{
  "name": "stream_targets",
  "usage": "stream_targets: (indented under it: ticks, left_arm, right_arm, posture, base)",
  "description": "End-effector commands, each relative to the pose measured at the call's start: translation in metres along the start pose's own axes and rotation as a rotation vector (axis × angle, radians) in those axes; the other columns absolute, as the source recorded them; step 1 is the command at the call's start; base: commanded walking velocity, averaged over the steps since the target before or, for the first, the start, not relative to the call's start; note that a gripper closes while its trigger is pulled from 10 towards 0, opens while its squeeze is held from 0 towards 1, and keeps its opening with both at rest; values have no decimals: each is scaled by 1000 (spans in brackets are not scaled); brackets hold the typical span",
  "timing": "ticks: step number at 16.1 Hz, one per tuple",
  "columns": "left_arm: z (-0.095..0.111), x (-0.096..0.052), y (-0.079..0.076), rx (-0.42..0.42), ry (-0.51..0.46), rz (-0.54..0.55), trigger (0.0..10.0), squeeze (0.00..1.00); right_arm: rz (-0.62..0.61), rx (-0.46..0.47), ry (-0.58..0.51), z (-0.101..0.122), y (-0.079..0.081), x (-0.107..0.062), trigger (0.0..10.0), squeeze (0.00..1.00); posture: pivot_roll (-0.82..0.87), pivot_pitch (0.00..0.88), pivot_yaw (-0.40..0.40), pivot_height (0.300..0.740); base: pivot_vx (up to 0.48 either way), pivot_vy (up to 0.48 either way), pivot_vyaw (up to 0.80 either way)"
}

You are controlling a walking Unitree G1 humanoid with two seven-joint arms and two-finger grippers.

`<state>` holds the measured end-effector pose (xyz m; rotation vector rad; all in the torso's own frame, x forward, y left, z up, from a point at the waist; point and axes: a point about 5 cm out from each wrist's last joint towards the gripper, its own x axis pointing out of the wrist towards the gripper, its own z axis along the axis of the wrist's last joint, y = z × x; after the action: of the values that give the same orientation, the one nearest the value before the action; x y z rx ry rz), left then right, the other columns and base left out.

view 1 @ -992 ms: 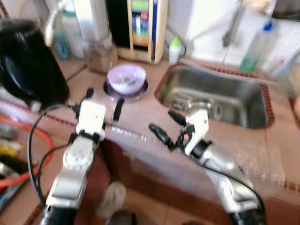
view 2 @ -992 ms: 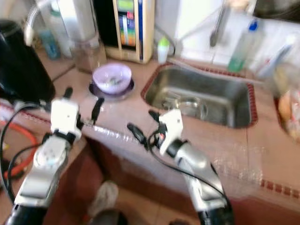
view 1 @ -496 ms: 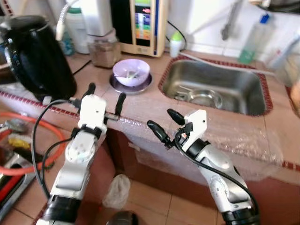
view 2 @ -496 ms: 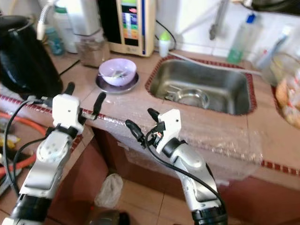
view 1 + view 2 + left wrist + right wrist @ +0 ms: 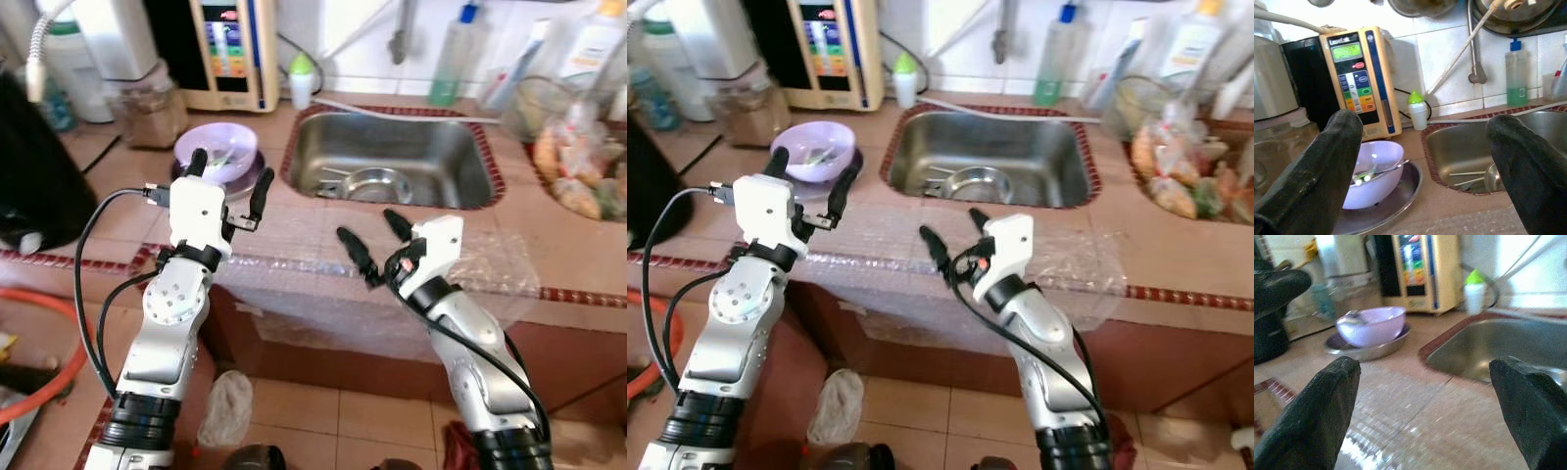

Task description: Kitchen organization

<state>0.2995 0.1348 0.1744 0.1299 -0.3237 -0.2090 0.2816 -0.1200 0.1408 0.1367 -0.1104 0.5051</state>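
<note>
**Purple bowl waiting near the sink, both hands released**

Purple bowl [image 5: 216,150] standing upright in a shallow metal plate [image 5: 257,179] on the tabletop [image 5: 549,245], toward the back edge, just beside the left rim of the sink [image 5: 392,171]. Some green scraps and a spoon [image 5: 1382,170] lying inside the bowl, so probably used and left there for washing. Inside the sink, a round metal dish [image 5: 367,186] and a few utensils, not clear enough to name.

Left hand [image 5: 227,176] raised above the front edge of the tabletop, fingers spread wide, holding nothing, pointed toward the bowl and close to it but not touching. Right hand [image 5: 377,240] also released and empty, hovering over the front edge, in front of the sink, above a sheet of bubble wrap [image 5: 304,264] that covers this edge and hangs down over it, perhaps to protect the edge.

Along the back edge: a cream appliance with coloured buttons [image 5: 230,49], a small white bottle with green cap [image 5: 301,78], a green soap bottle [image 5: 453,54] next to the tap. At the right end, a bag of food [image 5: 573,171]. At the left end, a black appliance [image 5: 29,166].

Judging from the pose, an early stage: reaching for the bowl seems the likely step, with the sink close by as a natural place for it. Care needed with the loose spoon when lifting.
</note>
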Motion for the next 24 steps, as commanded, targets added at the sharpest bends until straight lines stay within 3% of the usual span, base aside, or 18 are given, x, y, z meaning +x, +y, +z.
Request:
stream_targets:
  ticks: [1, 4, 5, 7, 10, 15, 24]
  left_arm:
    - [5, 0, 0, -9, -17, -6, 10000, 0]
    - [7, -2, 2, -9, -16, 12, 10000, 0]
    - [3, -8, 4, -26, 15, 29, 10000, 0]
    - [-5, -19, 6, -39, 56, 39, 10000, 0]
    - [-8, -30, 3, -51, 79, 38, 10000, 0]
    - [-1, -26, 0, -48, 63, 21, 10000, 0]
    - [-1, -25, 1, -47, 67, 24, 10000, 0]
  right_arm:
    - [-42, -17, -15, 2, -4, 3, 10000, 0]
    - [-186, -100, -64, 9, -19, 1, 10000, 0]
    - [-256, -125, -82, 13, -28, -2, 10000, 0]
    - [-284, -127, -80, 12, -32, -6, 10000, 0]
    - [-287, -139, -71, 8, -31, -9, 10000, 0]
    - [-261, -134, -86, 7, -23, -3, 10000, 0]
    - [-238, -137, -85, 6, -25, -1, 10000, 0]
  posture:
    - [-61, 24, 55, 740]
    - [-57, 17, 51, 740]
    - [-54, 14, 51, 740]
    - [-54, 14, 53, 740]
    - [-50, 14, 54, 740]
    - [-47, 8, 59, 740]
    - [-49, 7, 54, 740]
  base:
    - [0, 0, 0]
    - [0, 0, 0]
    - [0, 0, 0]
    - [0, 0, 0]
    - [0, 0, 0]
    - [0, 0, 0]
    - [140, 0, 0]
